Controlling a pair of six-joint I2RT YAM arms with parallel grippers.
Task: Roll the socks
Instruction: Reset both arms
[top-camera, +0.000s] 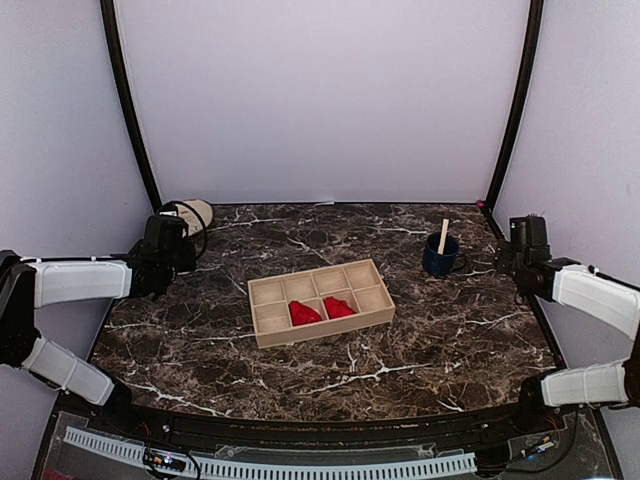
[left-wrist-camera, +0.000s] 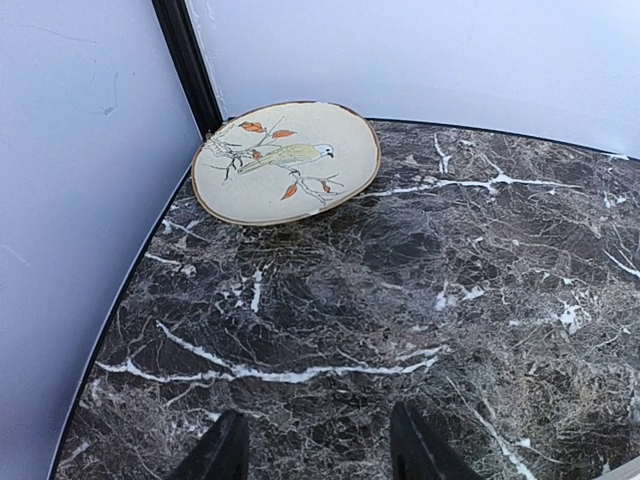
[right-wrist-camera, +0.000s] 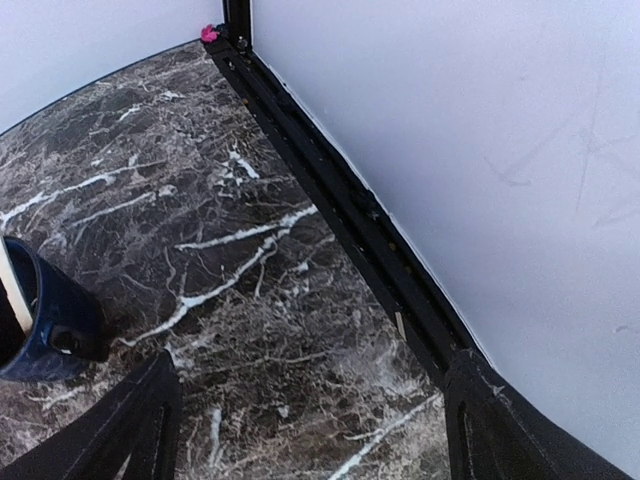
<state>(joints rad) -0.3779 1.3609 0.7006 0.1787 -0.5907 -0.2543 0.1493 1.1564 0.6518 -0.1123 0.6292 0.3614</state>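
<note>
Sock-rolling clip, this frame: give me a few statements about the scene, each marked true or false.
1. Two red socks lie in the wooden tray. True.
2. The socks sit in the tray's far row. False: they fill the two middle compartments of the near row.
3. The left gripper holds a sock. False: it is open and empty, pointed toward the bird plate.
4. A wooden stick stands in the blue mug. True.
5. The right gripper is open with nothing between its fingers. True.
</note>
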